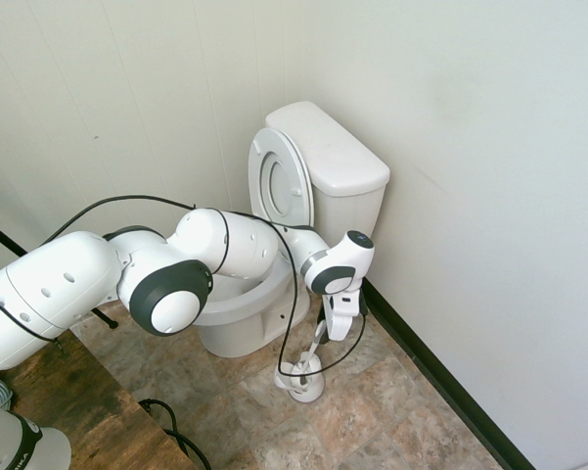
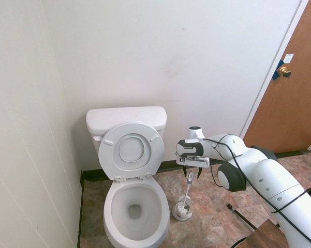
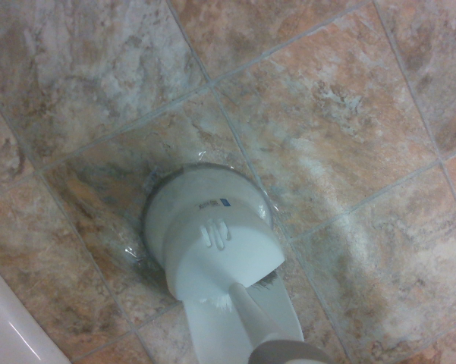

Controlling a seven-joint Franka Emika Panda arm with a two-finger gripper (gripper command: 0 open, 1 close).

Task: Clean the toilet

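Observation:
The toilet (image 1: pixel 328 166) (image 2: pixel 121 206) stands in the corner against the wall, white, with lid and ring seat raised and the bowl open. To its right on the tiled floor is a small white brush holder (image 1: pixel 303 382) (image 2: pixel 182 211) (image 3: pixel 205 227). The brush's white handle (image 1: pixel 316 351) (image 2: pixel 189 187) (image 3: pixel 246 315) leans up out of the holder. My gripper (image 1: pixel 331 333) (image 2: pixel 192 173) points down at the top end of that handle, beside the bowl. Whether it grips the handle does not show.
A wooden table corner (image 1: pixel 68 401) (image 2: pixel 258 235) lies near the arm's base. A brown door (image 2: pixel 287 98) is at the right. A black baseboard (image 1: pixel 440 377) runs along the wall. Bare tile floor (image 3: pixel 349 114) surrounds the holder.

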